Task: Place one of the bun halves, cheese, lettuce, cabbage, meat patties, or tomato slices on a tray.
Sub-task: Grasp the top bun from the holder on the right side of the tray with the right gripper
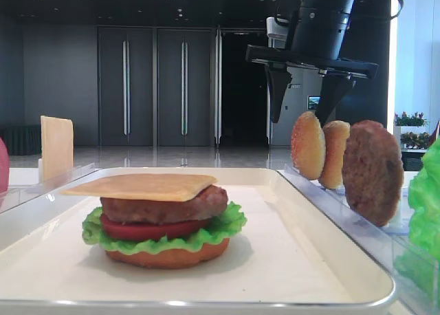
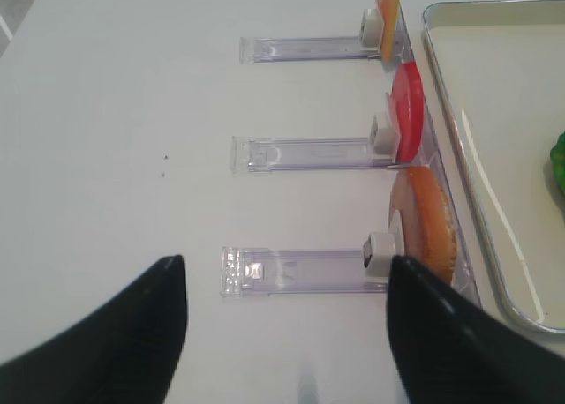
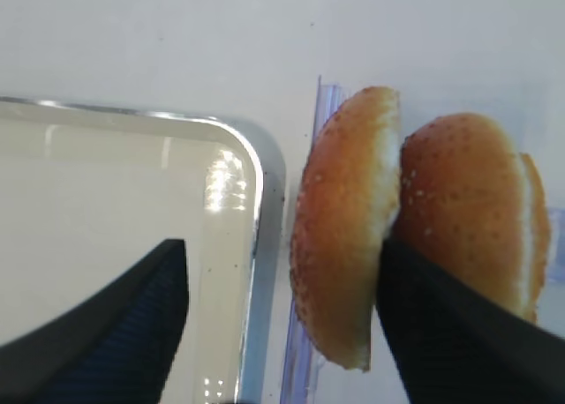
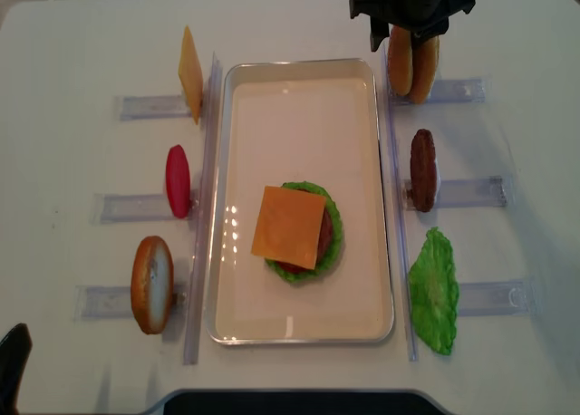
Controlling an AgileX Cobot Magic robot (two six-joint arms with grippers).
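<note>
Two seeded bun halves stand upright in a clear rack right of the white tray (image 4: 299, 116). My right gripper (image 3: 282, 245) hangs open over them. The bun half nearer the tray (image 3: 344, 228) is between its fingers: one finger is over the tray's corner, the other sits in the gap before the second bun half (image 3: 468, 210). On the tray lies a stack of bun bottom (image 1: 168, 256), lettuce (image 1: 206, 236), tomato (image 1: 151, 229), patty (image 1: 165, 208) and cheese (image 1: 141, 186). My left gripper (image 2: 284, 261) is open and empty above bare table at the near left.
Right racks hold a meat patty (image 4: 422, 168) and a lettuce leaf (image 4: 433, 290). Left racks hold a cheese slice (image 4: 189, 73), a tomato slice (image 4: 178, 180) and a bun half (image 4: 151, 284). The racks run close along both long sides of the tray.
</note>
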